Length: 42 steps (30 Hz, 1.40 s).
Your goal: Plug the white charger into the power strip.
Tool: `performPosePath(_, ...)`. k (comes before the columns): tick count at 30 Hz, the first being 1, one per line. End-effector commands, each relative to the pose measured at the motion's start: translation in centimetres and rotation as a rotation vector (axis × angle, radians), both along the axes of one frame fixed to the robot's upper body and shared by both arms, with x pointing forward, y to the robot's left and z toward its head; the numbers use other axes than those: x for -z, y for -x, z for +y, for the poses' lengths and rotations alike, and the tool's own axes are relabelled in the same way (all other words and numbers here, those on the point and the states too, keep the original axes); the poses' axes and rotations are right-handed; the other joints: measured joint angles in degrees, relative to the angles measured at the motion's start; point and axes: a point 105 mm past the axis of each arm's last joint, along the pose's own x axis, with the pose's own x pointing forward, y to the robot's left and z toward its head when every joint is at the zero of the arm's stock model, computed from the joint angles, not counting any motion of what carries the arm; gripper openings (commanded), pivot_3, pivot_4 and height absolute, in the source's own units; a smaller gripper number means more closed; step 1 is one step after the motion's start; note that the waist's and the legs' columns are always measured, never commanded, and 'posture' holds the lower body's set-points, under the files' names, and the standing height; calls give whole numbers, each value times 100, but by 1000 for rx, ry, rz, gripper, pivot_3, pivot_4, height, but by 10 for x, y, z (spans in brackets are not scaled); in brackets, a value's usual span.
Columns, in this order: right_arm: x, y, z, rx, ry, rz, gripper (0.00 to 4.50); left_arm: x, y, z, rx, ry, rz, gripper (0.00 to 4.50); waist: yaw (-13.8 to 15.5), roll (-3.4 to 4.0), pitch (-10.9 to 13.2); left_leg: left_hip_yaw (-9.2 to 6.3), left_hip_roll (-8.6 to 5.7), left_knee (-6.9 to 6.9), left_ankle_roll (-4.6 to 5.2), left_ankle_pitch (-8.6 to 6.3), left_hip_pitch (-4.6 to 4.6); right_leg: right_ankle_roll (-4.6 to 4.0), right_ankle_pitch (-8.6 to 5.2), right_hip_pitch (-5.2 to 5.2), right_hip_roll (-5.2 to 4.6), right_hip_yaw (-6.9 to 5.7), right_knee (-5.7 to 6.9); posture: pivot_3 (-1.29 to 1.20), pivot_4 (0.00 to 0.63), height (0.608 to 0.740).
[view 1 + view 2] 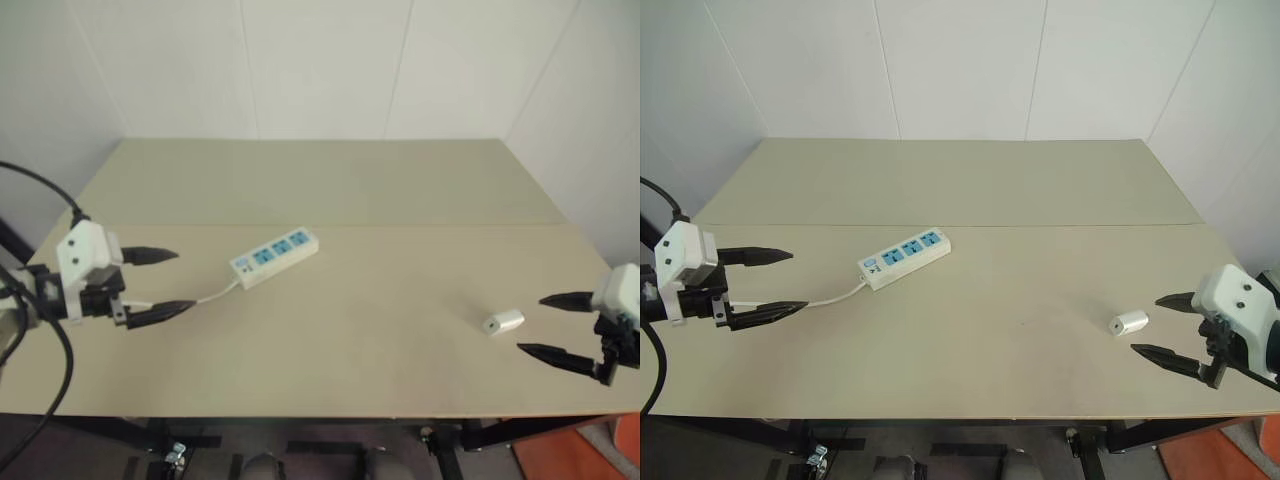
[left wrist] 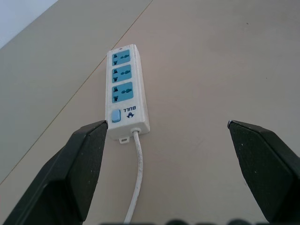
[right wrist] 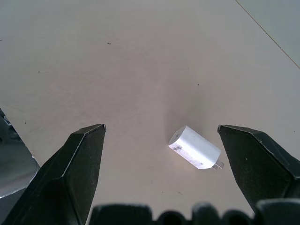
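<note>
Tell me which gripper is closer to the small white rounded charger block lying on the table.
Right. The right gripper hangs open just beside the small white rounded charger block, not touching it; the left gripper is across the table, near the power strip's cord.

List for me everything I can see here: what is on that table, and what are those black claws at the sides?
Long white plastic power strip: one, white with three blue socket faces, left of the table's middle, its thin white cord trailing toward the left gripper.
Small white rounded charger block: one, white, lying on its side near the right edge, unplugged.
Beige table: one, against white walls.
Left gripper: one, white housing, black fingers, open, near the cord.
Right gripper: one, same colours, open, beside the charger.
</note>
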Motion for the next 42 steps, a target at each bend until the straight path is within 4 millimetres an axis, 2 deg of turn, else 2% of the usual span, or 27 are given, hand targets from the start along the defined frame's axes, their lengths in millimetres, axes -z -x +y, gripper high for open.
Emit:
performPosePath(1,-11,-1,-1,1,15,-61,4500,-11,0,-3,13,-1,-51,4471,0,0,0,0,0,0,0,0,0,0,0,0,0,0,0,0,150,740)
performPosePath(12,-11,-3,-1,-2,11,-67,4500,-10,-6,-1,-17,29,-62,4471,1,0,0,0,0,0,0,0,0,0,0,0,0,0,0,0,150,740)
performPosePath(15,-11,-4,0,-5,8,-70,4500,-6,-26,4,-118,36,-113,4471,14,-1,-1,0,0,1,0,0,3,0,0,4,0,0,2,0,150,740)
performPosePath(20,-12,-6,2,-10,1,-80,4500,3,-51,-7,-167,98,-146,4471,23,-8,-3,-1,-2,5,0,0,2,0,2,9,0,0,0,0,150,740)
performPosePath(27,-16,-8,6,-15,-7,-98,4500,28,-84,-27,-87,194,-69,4471,27,-11,-4,-1,-4,8,0,0,3,-1,3,10,0,-1,3,0,150,740)
performPosePath(32,-18,-9,9,-19,-17,-114,4500,45,-108,-31,-67,232,-25,4471,27,-13,-5,-2,-4,9,0,0,3,-1,3,11,0,-2,3,0,150,740)
performPosePath(42,-20,-6,13,-13,-32,-128,4500,82,-133,-44,-69,219,21,4471,32,-14,-5,-2,-5,12,0,0,0,0,3,10,0,-3,4,0,150,740)
